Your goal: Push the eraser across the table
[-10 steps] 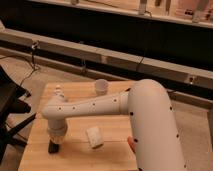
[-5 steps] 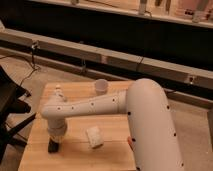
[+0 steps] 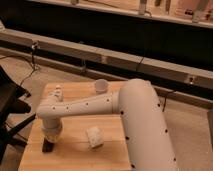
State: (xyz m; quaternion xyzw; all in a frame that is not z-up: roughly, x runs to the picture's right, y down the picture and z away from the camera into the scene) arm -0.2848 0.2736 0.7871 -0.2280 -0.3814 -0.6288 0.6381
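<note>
The table (image 3: 75,155) is small, with a light tan plank top. My white arm (image 3: 90,106) reaches from the right across it to the left front part. My gripper (image 3: 48,145) points down there, low over the table top near its left edge. A dark shape shows under the wrist, right at the table surface. I cannot tell whether it is the black eraser or part of the gripper. No other black block shows on the table.
A white squarish block (image 3: 94,137) lies on the table right of the gripper. A white cup (image 3: 101,87) stands at the far edge and a small pale object (image 3: 58,93) at the far left. A dark chair (image 3: 7,107) stands left of the table.
</note>
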